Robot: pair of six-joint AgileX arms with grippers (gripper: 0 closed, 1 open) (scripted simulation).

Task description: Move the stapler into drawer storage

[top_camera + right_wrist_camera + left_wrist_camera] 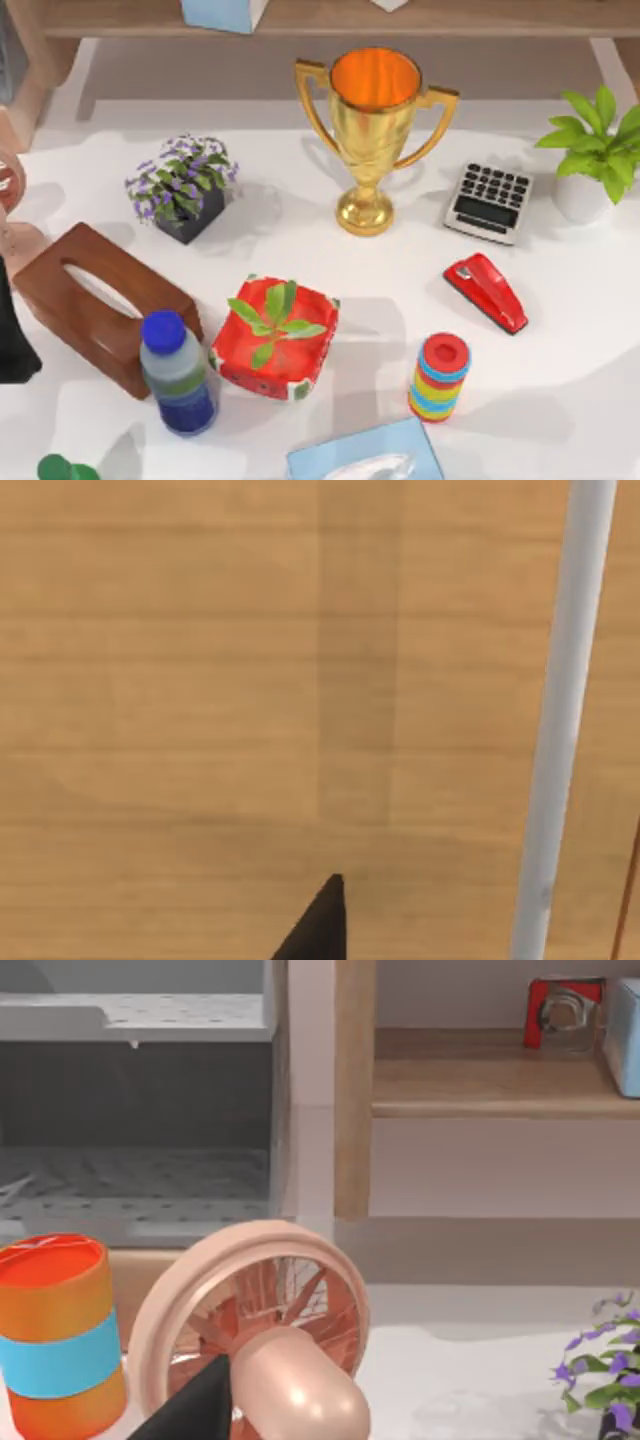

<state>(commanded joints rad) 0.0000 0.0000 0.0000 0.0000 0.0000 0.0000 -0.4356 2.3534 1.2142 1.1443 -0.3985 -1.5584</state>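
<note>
Even, bright light falls on the white table [560,330], and soft grey shadows spread beside the glossy gold trophy cup [372,130] and the small red wedge-shaped stapler [487,291]. Faint glare streaks the trophy. All views look slightly soft; the pale wooden panel [200,680] is evenly lit.

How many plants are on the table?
3: a purple flowering plant at back left, a leafy plant in the red planter in the middle, and a green plant in a white pot at far right.

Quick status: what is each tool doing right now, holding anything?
Left tool: by the pink fan, state cannot be told.
Right tool: facing a wooden panel, state cannot be told.
Stapler: lying untouched on the table.
</note>
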